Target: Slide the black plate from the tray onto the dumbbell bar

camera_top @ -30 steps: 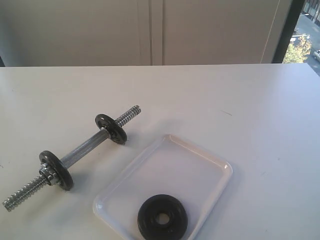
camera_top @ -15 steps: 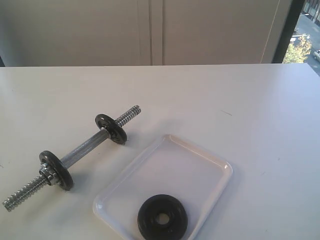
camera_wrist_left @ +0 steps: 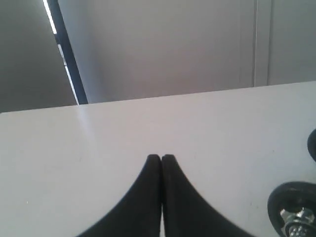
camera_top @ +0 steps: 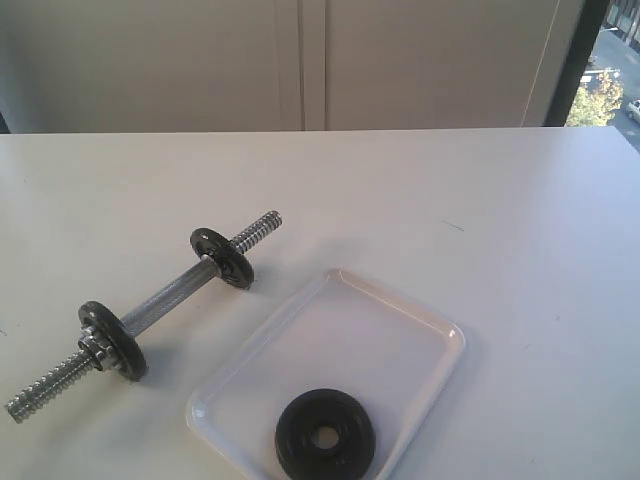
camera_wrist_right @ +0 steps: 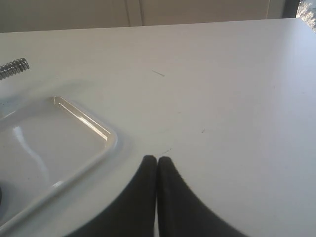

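The black plate (camera_top: 325,435) lies flat in the near end of the white tray (camera_top: 420,330), centre hole up. Left of the tray the dumbbell bar (camera_top: 165,297) lies slantwise on the table, a dark disc near each end and both threaded ends bare. Neither arm shows in the exterior view. My left gripper (camera_wrist_left: 161,157) is shut on nothing above bare table, with a disc and nut of the bar (camera_wrist_left: 292,207) at the frame edge. My right gripper (camera_wrist_right: 157,159) is shut and empty, beside the tray's (camera_wrist_right: 111,143) corner; a threaded bar end (camera_wrist_right: 14,67) shows beyond it.
The white table (camera_top: 480,210) stretches wide behind and to the right of the tray. A pale wall with panel seams stands past its far edge, and a window strip (camera_top: 605,70) shows at the far right.
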You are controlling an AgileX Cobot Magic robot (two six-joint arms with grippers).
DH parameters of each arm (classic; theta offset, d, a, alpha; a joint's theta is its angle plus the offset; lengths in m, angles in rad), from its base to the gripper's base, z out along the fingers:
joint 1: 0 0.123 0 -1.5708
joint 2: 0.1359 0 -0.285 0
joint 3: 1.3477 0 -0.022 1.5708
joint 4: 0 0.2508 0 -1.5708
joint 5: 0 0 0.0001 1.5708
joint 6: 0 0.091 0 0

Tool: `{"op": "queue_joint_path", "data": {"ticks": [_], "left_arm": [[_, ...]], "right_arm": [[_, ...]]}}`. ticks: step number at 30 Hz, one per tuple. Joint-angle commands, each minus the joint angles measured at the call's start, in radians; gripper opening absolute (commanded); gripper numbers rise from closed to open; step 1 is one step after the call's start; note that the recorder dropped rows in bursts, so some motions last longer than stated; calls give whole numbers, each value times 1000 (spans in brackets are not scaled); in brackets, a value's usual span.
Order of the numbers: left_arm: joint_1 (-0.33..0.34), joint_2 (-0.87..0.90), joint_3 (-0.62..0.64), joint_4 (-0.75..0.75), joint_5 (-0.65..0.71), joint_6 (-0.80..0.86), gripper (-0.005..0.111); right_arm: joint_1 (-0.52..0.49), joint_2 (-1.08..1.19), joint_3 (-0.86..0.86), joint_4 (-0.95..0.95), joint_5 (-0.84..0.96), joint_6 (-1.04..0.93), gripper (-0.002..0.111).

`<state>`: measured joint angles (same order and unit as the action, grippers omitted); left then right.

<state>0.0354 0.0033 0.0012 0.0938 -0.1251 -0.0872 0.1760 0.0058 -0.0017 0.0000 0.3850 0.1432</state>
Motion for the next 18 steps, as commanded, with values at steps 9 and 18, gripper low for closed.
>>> {"op": "queue_joint_path", "data": {"ticks": [9,18], "left_arm": [[-1,-3,-10,-49,-620,-258,0],[-1,323,-324,75,-223,-281,0]], "right_arm": [[3,-6,2,0,-13,2,0],[3,-6,2,0,-13,-14,0]]}}
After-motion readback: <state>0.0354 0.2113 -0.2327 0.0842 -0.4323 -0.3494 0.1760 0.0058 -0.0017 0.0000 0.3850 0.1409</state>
